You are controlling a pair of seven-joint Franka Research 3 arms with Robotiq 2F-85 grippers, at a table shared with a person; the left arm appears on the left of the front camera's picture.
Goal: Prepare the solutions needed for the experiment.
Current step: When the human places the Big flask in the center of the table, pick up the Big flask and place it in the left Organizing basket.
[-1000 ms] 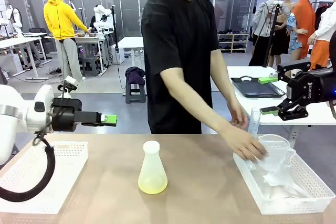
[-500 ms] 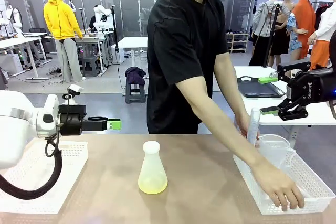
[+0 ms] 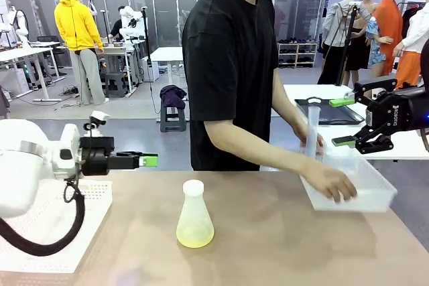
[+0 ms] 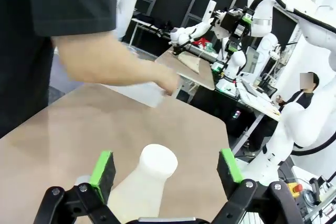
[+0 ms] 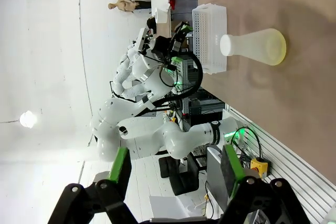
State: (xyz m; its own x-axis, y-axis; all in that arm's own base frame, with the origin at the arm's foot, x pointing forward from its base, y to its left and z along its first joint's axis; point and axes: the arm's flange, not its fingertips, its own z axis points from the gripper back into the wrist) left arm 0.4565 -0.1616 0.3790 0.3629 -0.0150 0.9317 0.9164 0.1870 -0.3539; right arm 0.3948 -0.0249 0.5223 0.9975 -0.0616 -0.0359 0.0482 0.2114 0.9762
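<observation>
Flask (image 3: 194,211) with solution (image 3: 195,235) stands at lower centre, untouched.
Left gripper (image 3: 149,160) and right gripper (image 3: 342,121) both spread, empty; an off-centre left approach could knock the narrow neck and spill the solution.

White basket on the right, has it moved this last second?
Yes. The white basket, under the person's hand, has gone up; its bottom now shows above the base of the flask.
</observation>
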